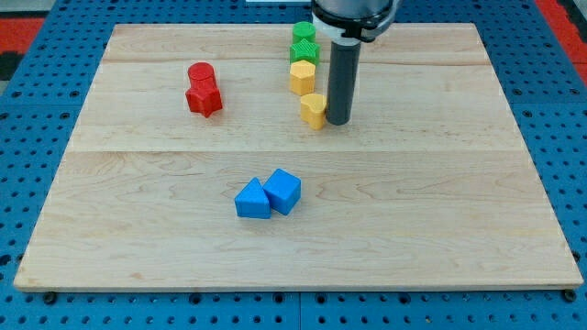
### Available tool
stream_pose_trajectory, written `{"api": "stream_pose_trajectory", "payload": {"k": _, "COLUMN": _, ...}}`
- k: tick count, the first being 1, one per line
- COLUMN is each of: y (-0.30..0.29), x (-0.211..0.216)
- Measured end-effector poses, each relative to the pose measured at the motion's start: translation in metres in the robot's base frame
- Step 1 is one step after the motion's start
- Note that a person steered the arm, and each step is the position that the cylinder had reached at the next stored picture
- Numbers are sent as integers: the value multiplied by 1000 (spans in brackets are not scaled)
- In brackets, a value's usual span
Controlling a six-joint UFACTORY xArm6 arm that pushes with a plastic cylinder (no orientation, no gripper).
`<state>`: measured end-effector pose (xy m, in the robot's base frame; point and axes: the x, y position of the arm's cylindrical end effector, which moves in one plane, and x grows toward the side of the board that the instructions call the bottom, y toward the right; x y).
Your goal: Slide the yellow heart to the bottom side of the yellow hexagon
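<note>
Wooden board (440, 183) on blue pegboard; yellow heart (314, 110) sits just near of yellow hexagon (303, 77).
No pincer is fitted; my tip (337, 121) touches the heart's right side. Only a light leftward nudge is judged needed, kept clear of the hexagon.

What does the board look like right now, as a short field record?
tip: my tip is at the view's right of the yellow heart, touching or nearly so
yellow hexagon: just above the heart toward the view's top
greens: two green blocks stacked in line above the hexagon
reds: two red blocks together at upper left
blues: two blue blocks side by side, center bottom
board: wooden table
</note>
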<state>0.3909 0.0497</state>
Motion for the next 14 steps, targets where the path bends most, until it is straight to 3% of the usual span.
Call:
{"api": "stream_pose_trajectory", "payload": {"k": 2, "y": -3, "x": 29}}
{"api": "stream_pose_trajectory", "payload": {"k": 3, "y": -32, "x": 33}}
{"api": "stream_pose_trajectory", "payload": {"k": 6, "y": -40, "x": 12}}
{"api": "stream_pose_trajectory", "payload": {"k": 12, "y": 13, "x": 2}}
{"api": "stream_pose_trajectory", "payload": {"k": 14, "y": -8, "x": -5}}
